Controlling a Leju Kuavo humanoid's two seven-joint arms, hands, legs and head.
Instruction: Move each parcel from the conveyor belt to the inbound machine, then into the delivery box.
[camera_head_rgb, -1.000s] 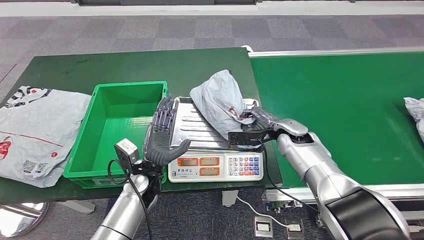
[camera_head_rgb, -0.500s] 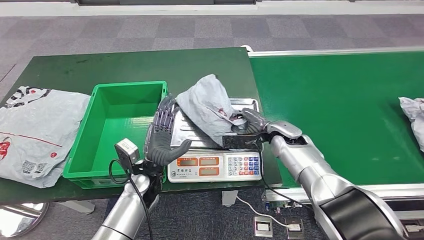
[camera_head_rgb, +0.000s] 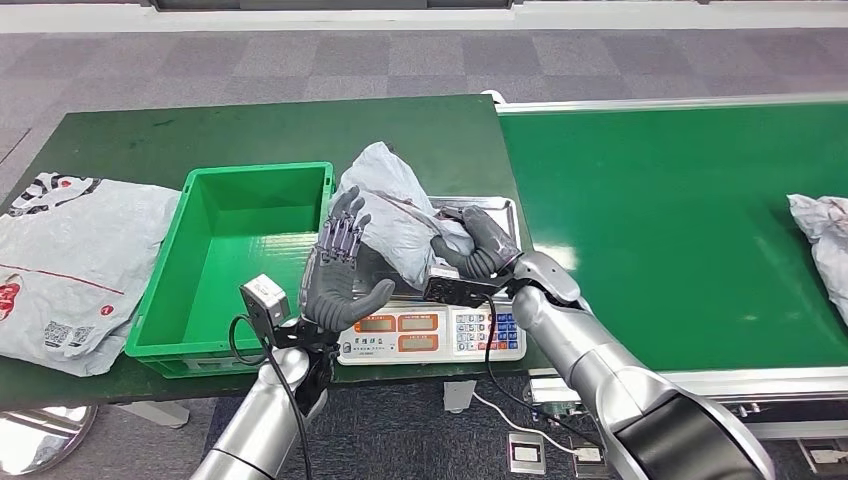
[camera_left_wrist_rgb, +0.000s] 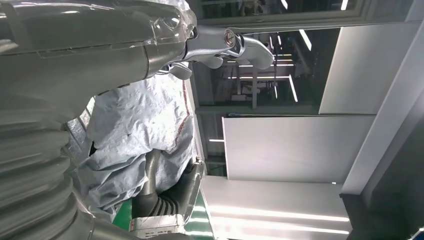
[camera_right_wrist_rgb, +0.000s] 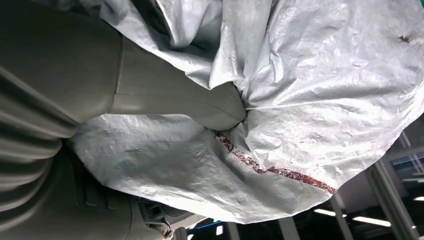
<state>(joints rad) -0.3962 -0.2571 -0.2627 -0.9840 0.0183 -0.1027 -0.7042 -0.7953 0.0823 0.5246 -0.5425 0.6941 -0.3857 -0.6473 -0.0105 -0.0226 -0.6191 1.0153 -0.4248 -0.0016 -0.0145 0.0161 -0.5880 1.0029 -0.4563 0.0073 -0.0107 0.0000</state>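
Grey parcel (camera_head_rgb: 392, 205) shifting off scale tray (camera_head_rgb: 500, 212) toward green delivery box (camera_head_rgb: 170, 290) since a second ago; weighing step looking finished. Right robot hand (camera_head_rgb: 470, 245) gripping parcel's side facing away from box, lifting. Left robot hand (camera_head_rgb: 340, 275) holding still beside box, fingers spread, holding nothing, waiting just under parcel.

L hand (camera_head_rgb: 340, 275) raised, fingers spread – R hand (camera_head_rgb: 478, 245) gripping the parcel (camera_head_rgb: 390, 205).
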